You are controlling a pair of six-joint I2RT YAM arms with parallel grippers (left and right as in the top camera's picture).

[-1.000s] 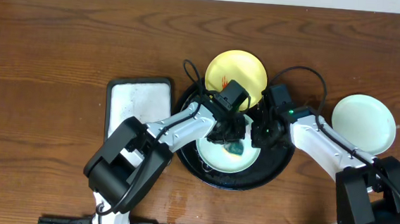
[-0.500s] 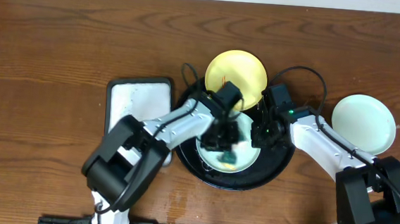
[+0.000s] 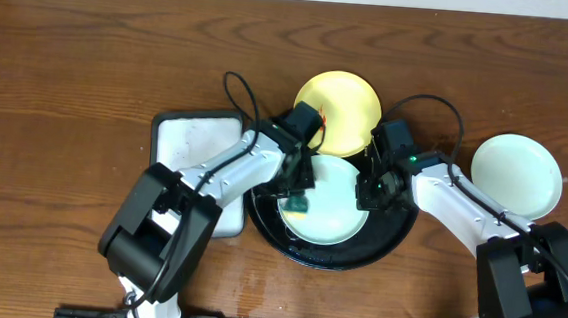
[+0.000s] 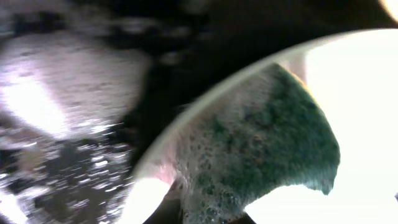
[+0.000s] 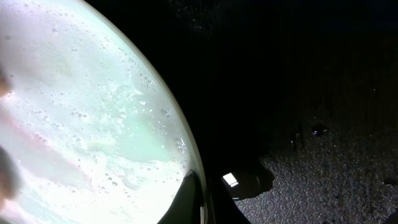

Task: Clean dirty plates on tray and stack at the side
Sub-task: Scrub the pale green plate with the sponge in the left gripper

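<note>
The left arm reaches in from the lower left, elbow bent over the small rectangular white tray with a black rim (image 3: 195, 143), its wrist angled down. The left fingers (image 3: 298, 195) are closed on a dark green foamy sponge (image 3: 298, 204), which presses on the left edge of a pale mint green round plate (image 3: 333, 208). That plate lies flat inside the large round glossy black tray (image 3: 390, 242), its face wet with suds. The right arm stretches in from the lower right, forearm low. The right fingers (image 3: 370, 190) are pinched shut on that plate's right rim; the right wrist view shows the rim running between 2 dark tips. A yellow round plate (image 3: 343, 108) overlaps the tray's far rim. A second mint green plate (image 3: 516, 175) sits on the brown wooden desk (image 3: 91, 55), well right of the tray.
</note>
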